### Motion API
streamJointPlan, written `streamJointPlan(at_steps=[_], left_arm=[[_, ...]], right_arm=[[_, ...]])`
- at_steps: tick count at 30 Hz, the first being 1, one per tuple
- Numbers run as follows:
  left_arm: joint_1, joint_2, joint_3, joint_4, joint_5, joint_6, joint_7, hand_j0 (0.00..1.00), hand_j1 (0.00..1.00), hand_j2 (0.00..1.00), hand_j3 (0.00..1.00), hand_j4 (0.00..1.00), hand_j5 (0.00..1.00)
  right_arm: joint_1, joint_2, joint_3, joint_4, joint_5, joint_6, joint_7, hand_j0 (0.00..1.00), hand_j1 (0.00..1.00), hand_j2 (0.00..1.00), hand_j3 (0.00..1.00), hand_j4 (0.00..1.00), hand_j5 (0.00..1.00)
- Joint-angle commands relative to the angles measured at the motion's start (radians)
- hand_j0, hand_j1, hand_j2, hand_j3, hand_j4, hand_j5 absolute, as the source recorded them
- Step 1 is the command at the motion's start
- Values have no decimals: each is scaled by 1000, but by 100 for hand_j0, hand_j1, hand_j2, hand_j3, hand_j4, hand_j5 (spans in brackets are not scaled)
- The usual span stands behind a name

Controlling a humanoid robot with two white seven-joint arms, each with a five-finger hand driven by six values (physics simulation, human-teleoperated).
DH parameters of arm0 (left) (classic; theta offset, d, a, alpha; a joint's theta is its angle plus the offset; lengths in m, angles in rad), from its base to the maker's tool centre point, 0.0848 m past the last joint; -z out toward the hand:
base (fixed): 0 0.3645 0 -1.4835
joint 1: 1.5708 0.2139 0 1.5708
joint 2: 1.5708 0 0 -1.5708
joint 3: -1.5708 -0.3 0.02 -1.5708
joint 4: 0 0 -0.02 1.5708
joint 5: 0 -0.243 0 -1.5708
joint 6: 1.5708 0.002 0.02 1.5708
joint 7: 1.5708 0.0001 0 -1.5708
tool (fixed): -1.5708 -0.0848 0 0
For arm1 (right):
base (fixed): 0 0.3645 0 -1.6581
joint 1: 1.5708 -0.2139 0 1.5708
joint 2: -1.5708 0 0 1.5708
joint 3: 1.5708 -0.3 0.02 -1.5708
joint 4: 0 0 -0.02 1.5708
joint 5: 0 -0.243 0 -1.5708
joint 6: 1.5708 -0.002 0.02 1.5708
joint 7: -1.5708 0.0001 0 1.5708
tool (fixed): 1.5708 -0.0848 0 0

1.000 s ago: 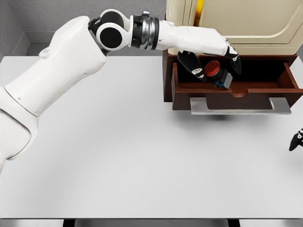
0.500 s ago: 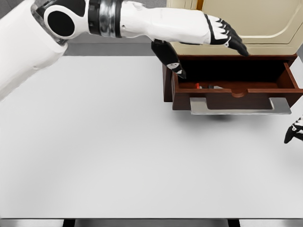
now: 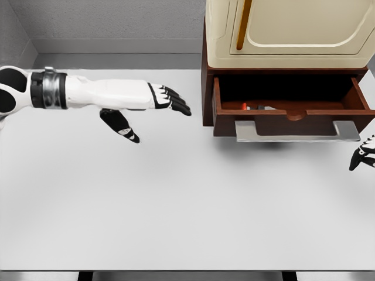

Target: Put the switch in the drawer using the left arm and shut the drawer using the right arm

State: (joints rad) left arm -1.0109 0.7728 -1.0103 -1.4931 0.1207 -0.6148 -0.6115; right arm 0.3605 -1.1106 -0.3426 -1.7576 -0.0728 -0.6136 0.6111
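Note:
The switch lies inside the open brown drawer, only its red and grey top showing above the front panel. A grey handle runs along the drawer front. My left hand hovers over the table to the left of the drawer, fingers spread and holding nothing. Just the black and white fingertips of my right hand show at the right edge, below the handle's right end.
A cream cabinet sits on top of the drawer unit at the back right. The white table spreads across the view, with a grey wall behind it.
My left hand let go of the switch, which dropped into the drawer, then pulled back leftward away from it. The right fingertips crept slightly upward at the right edge.

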Motion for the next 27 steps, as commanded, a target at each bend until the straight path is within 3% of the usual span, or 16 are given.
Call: streamJointPlan(at_steps=[1,4,9,12,27], left_arm=[[2,-1,4,53,-55,4,1,100,100,100,100,100,100],[46,25,4,-18,-65,4,1,100,100,100,100,100,100],[48,52,4,-38,-70,4,1,100,100,100,100,100,100],[49,57,4,-41,-69,4,1,100,100,100,100,100,100],[49,60,-4,-38,-70,4,1,100,100,100,100,100,100]], right_arm=[[0,-3,5,0,-7,3,0,43,43,43,43,43,43],[-18,-31,30,0,-7,3,0,43,43,43,43,43,43],[-66,-35,80,0,-7,3,0,43,43,43,43,43,43],[-103,-35,128,0,-5,3,0,43,43,43,43,43,43],[-132,-34,143,1,-9,3,0,47,47,47,47,47,47]])
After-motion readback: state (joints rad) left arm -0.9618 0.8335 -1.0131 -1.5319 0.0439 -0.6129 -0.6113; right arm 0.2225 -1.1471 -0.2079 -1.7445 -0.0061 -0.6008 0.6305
